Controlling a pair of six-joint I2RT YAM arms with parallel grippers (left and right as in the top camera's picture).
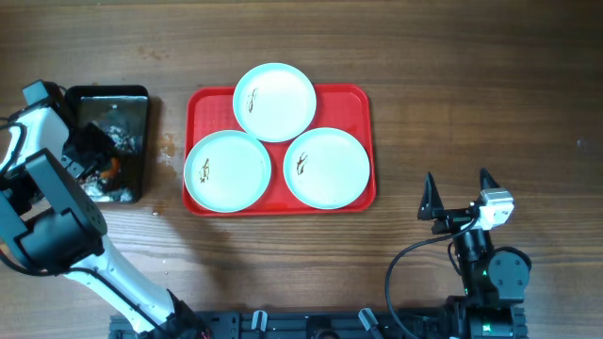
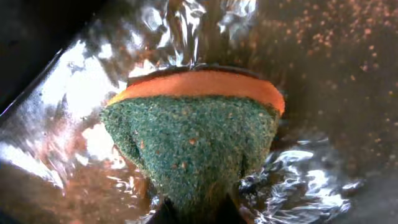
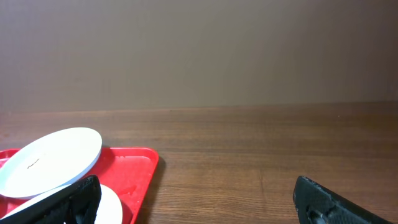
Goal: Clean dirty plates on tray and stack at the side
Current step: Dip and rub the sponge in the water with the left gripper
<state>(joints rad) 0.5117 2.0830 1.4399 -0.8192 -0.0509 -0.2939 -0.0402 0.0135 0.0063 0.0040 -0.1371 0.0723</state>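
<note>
The left gripper (image 1: 105, 166) is clamping a green-and-orange sponge (image 2: 193, 137) (squeezed wedge-shaped) in the black pan (image 1: 141, 99); the right gripper (image 1: 458, 185) is sitting spread apart; three smeared plates (image 1: 274, 101) are lying on the red tray (image 1: 362, 105).

Three plates (image 1: 274, 101) lie on the tray (image 1: 203, 102), one behind two; a pan (image 1: 133, 113) sits to its left.
</note>
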